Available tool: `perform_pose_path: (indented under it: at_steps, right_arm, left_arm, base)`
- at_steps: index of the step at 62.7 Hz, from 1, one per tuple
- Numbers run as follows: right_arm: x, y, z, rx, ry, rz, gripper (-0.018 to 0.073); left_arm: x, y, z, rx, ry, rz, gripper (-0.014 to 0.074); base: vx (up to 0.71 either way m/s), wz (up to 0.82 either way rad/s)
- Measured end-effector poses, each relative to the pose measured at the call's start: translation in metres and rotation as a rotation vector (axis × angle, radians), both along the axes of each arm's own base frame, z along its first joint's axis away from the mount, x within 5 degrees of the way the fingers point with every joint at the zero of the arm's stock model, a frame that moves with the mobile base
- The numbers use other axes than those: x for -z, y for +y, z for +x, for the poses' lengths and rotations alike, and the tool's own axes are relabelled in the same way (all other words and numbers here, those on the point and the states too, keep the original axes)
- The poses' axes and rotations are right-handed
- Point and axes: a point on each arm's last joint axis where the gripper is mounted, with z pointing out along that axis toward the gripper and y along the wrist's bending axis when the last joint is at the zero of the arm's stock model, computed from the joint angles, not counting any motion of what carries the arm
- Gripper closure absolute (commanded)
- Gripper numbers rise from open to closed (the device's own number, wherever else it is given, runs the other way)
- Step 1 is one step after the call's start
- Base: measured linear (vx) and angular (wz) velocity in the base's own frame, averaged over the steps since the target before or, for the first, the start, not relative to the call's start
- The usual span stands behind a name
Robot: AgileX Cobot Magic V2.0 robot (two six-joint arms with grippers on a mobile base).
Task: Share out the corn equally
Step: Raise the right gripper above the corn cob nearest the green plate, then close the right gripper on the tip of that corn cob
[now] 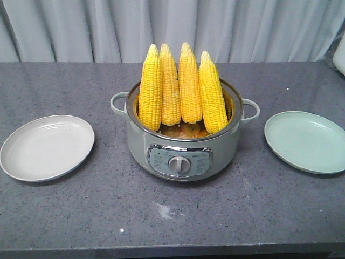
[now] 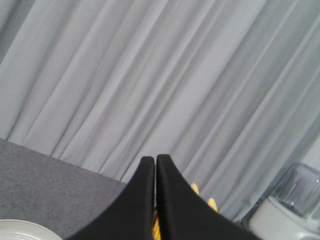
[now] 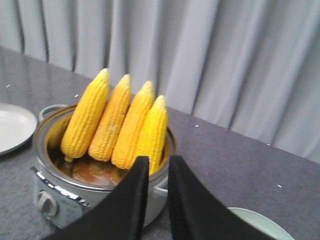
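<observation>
Yellow knobbly tapered corn (image 1: 188,86) upright in round metal cooker (image 1: 141,147).

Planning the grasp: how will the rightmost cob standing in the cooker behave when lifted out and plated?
The rightmost cob probably stays rigid, being a solid whole ear. It leans against its neighbour, so pulling it may topple that one. Round and tapered, it could roll on the shallow green plate.
</observation>
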Motion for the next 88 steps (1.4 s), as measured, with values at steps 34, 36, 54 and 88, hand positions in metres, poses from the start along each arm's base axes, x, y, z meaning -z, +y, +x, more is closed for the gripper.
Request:
perform_pose_path:
  at_steps: [34,36,54,88]
  right_arm:
    - [0.003,0.006,0.054,-0.001,-0.024,0.041,-0.0017]
    - [0.003,0.006,0.054,0.001,-0.026,0.046,-0.0010]
    - [-0.025,0.013,0.079,-0.060,-0.024,0.059,-0.0006]
    - [-0.002,0.047,0.265,-0.259,0.260,0.070,-0.0016]
  left_arm:
    - [-0.006,-0.031,0.056,0.181,0.165,0.257,0.0150]
    - [-0.005,-0.032,0.058,0.187,0.173,0.250,0.0125]
    - [-0.003,-0.035,0.062,0.198,0.190,0.234,0.0101]
    - [-0.003,-0.035,0.062,0.199,0.193,0.237,0.0101]
  base:
    - [0.00,0.00]
    - [0.00,0.00]
    - [0.00,0.00]
    - [0.00,0.00]
